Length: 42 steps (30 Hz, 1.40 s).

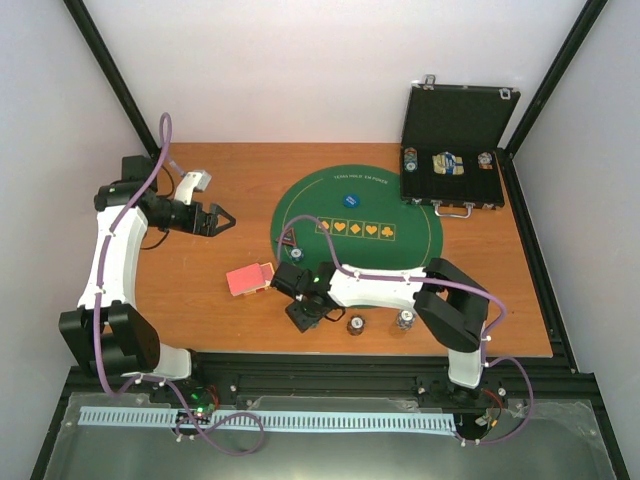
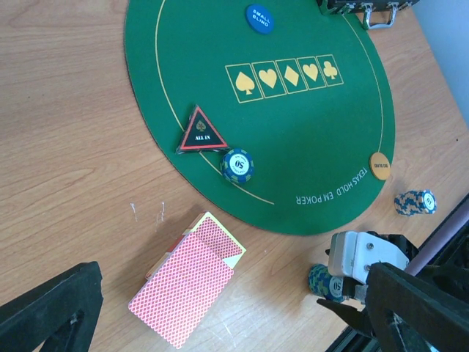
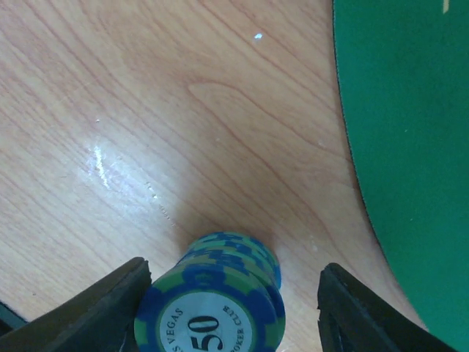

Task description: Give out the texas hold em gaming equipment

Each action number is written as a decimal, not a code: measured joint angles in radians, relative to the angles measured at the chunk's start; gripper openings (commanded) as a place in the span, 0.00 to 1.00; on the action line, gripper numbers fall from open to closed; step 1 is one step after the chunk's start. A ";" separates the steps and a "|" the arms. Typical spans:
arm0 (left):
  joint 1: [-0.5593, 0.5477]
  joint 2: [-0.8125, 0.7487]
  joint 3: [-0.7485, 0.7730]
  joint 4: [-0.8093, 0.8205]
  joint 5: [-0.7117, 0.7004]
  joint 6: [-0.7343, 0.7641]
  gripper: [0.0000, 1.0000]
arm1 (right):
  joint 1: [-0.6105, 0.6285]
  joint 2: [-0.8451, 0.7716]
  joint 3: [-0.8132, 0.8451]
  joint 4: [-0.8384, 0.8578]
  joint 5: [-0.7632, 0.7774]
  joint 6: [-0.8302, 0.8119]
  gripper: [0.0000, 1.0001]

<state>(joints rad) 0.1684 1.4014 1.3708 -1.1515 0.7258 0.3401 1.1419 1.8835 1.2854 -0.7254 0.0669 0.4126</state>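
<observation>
Texas hold em gaming equipment, nearest piece first: short stack of blue-and-green round poker chips [image 3: 216, 304], top face marked 50, standing on the brown wooden tabletop [image 3: 183, 110] between the right fingers [image 3: 91, 312]. Those fingers apart, not clamped: one dark finger against the stack's side, a clear gap before the other.

Off to the right of them, along the same near strip of tabletop, two more small chip stacks [image 1: 355, 325], side by side but apart.

Left of the right fingers and slightly beyond, loose deck of red-backed playing cards [image 2: 183, 290], top cards slid askew, lying flat just off the mat.

Beyond the right fingers, round green felt mat [image 2: 308, 125] printed with five yellow card outlines and poker lettering. On its near rim, small orange disc [image 2: 379, 165]. Toward its left edge, dark red-edged triangle reading ALL IN [image 2: 202, 132], with another blue-and-green chip stack [image 2: 237, 166] just beside one corner, contact unclear. Farther in, past the card outlines, blue disc reading SMALL BLIND [image 2: 260, 18].

Left fingers [image 2: 51, 308] wide apart and holding nothing, well left of the mat, pointing toward it, beyond and left of the deck.

Farthest from both sets of fingers, black hinged metal-edged case [image 1: 460, 150], lid upright, at the mat's far right edge, rows of chips inside.
</observation>
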 measured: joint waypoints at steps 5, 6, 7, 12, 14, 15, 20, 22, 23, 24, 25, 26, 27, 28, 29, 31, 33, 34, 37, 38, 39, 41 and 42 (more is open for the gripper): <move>0.000 0.000 0.011 0.000 0.000 0.000 1.00 | -0.010 0.000 -0.018 0.020 0.000 0.002 0.48; 0.000 0.000 0.012 -0.001 0.000 0.000 1.00 | -0.011 0.000 -0.021 0.023 0.000 0.000 0.45; 0.000 0.000 0.013 0.000 0.000 0.000 1.00 | -0.010 0.000 -0.024 0.026 -0.002 0.003 0.44; 0.000 0.000 0.013 0.000 0.000 0.000 1.00 | -0.011 0.000 -0.026 0.032 -0.009 0.003 0.44; 0.000 0.000 0.013 0.000 0.000 0.000 1.00 | -0.011 -0.002 -0.026 0.032 -0.012 0.003 0.49; 0.000 0.000 0.012 0.000 0.000 0.000 1.00 | -0.012 -0.002 -0.026 0.032 -0.014 0.003 0.54; 0.000 0.000 0.013 0.000 0.001 0.000 1.00 | -0.012 -0.005 -0.026 0.024 -0.026 0.005 0.61; 0.000 0.000 0.013 0.000 0.001 0.000 1.00 | -0.012 -0.006 -0.026 0.022 -0.026 0.005 0.59; 0.000 0.000 0.013 0.000 0.002 0.000 1.00 | -0.012 -0.006 -0.026 0.021 -0.026 0.005 0.58; 0.000 0.000 0.013 0.000 0.002 0.000 1.00 | -0.012 -0.006 -0.026 0.019 -0.026 0.005 0.56; 0.000 0.000 0.013 0.000 0.002 0.000 1.00 | -0.012 -0.006 -0.026 0.018 -0.026 0.005 0.55; 0.000 0.000 0.012 0.000 0.002 0.000 1.00 | -0.012 -0.006 -0.024 0.016 -0.026 0.005 0.54; 0.000 0.000 0.012 0.000 0.002 0.000 1.00 | -0.012 -0.006 -0.024 0.015 -0.026 0.004 0.53; 0.000 0.000 0.013 0.000 0.002 0.000 1.00 | -0.012 -0.006 -0.023 0.014 -0.026 0.006 0.52; 0.000 0.000 0.013 0.000 0.002 0.000 1.00 | -0.012 -0.007 -0.023 0.013 -0.026 0.006 0.51; 0.000 0.000 0.012 0.000 0.003 0.000 1.00 | -0.012 -0.008 -0.022 0.011 -0.026 0.008 0.50; 0.000 0.000 0.012 -0.001 0.004 0.000 1.00 | -0.012 -0.011 -0.022 0.010 -0.026 0.008 0.45; 0.000 0.000 0.012 -0.001 0.005 0.000 1.00 | -0.012 -0.013 -0.022 0.009 -0.026 0.010 0.42; 0.000 0.000 0.013 0.000 0.005 0.000 1.00 | -0.012 -0.018 -0.022 0.004 -0.026 0.010 0.38; 0.000 0.000 0.012 0.000 0.006 0.000 1.00 | -0.012 -0.018 -0.021 0.002 -0.026 0.013 0.38; 0.000 0.000 0.012 0.000 0.007 0.000 1.00 | -0.012 -0.018 -0.021 0.001 -0.026 0.012 0.38; 0.000 0.000 0.012 -0.001 0.008 0.000 1.00 | -0.012 -0.018 -0.020 -0.002 -0.026 0.011 0.36; 0.000 0.000 0.012 0.000 0.008 0.000 1.00 | -0.012 -0.018 -0.020 -0.004 -0.026 0.011 0.34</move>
<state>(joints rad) 0.1684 1.4017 1.3830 -1.1519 0.7338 0.3405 1.1297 1.8652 1.2655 -0.7292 0.0410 0.4232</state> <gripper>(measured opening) 0.996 0.422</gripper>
